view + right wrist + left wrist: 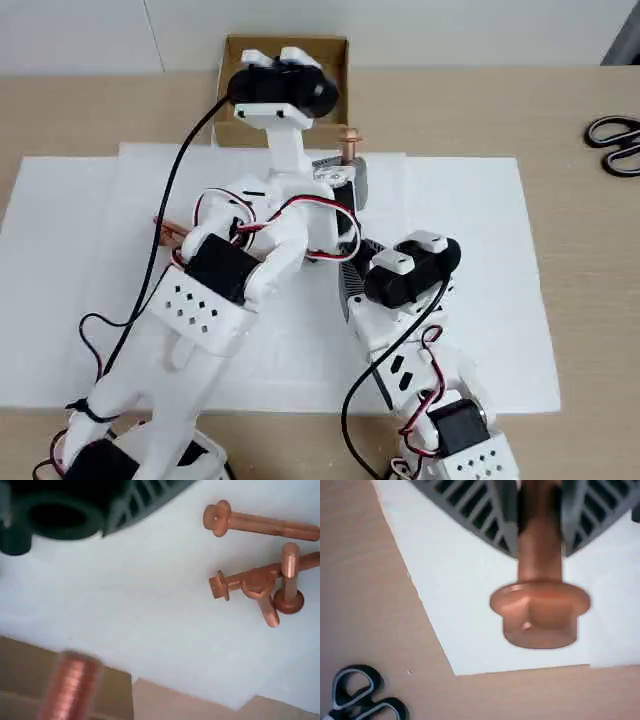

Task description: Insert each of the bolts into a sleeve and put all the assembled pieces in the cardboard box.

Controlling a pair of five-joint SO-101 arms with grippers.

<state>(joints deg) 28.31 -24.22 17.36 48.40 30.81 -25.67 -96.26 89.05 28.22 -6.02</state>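
The pale wooden worktop carries a wide white sheet, and both arms stand over it. The left arm stretches from the near left towards the far middle. The shorter right arm sits near and to the right.

At the far edge, just beyond the sheet, lies the cardboard box. We cannot see whether anything is in it.

The left pincer is clenched on the shank of a copper bolt. The flanged head sticks out past the fingertips, just beside the box's near right corner. The right pincer sits nearer to us and looks clenched round a dark sleeve, whose open bore shows in the right wrist view.

The held bolt lies roughly far to near, head at the far end. We judge the coming move turns on this, since the sleeve waits on the near side of the bolt and bore and shank must share one line before they meet.

The loose bolts lie heaped on the sheet to the left, closer to the left arm.
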